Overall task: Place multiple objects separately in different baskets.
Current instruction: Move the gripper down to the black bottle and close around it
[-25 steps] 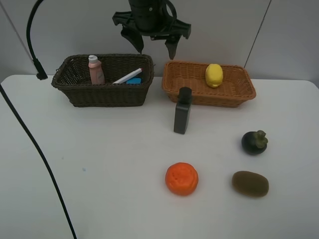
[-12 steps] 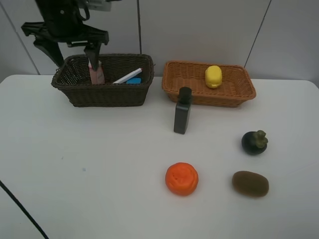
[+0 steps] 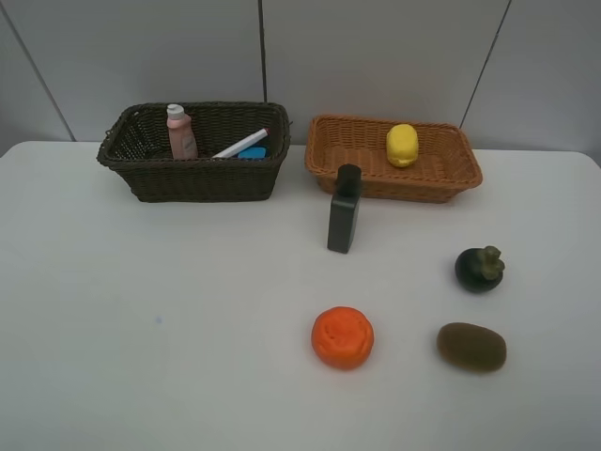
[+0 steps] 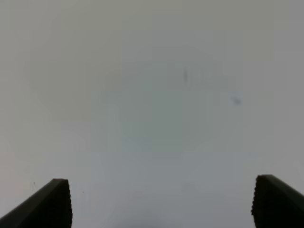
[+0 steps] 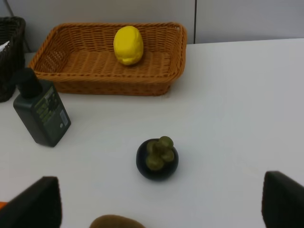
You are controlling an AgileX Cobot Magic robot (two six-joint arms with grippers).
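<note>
Dark basket (image 3: 197,183) sits at the back left of the white table (image 3: 169,310). Inside it a pink bottle (image 3: 179,133) stands at the left end. A marker (image 3: 240,144) leans by a small blue block (image 3: 252,152) near the right end. Just beside it on the right is the tan basket (image 3: 413,185), with only the lemon (image 3: 402,145) in it. The dark bottle (image 3: 344,209) stands upright on the table, just in front of the tan basket's left end. Nearer the front lies the orange (image 3: 342,336). To its right are the mangosteen (image 3: 479,267) and, in front of that, the kiwi (image 3: 470,346). These four are outside the baskets.

The high view shows all the things but no arm. The left wrist view shows only bare table and the left gripper (image 4: 161,203), its jaws far apart with nothing between them. The right wrist view shows the right gripper (image 5: 159,202), also spread wide and holding nothing. Past it are the mangosteen, the dark bottle, the tan basket with the lemon, the top of the kiwi and a corner of the dark basket. The pink bottle does not show there, but the end of the marker does.

A second ago an arm hung up high between the two baskets. Half a second ago it was over the left end of the dark basket. Now it has gone from the high view. None of the things has moved.
</note>
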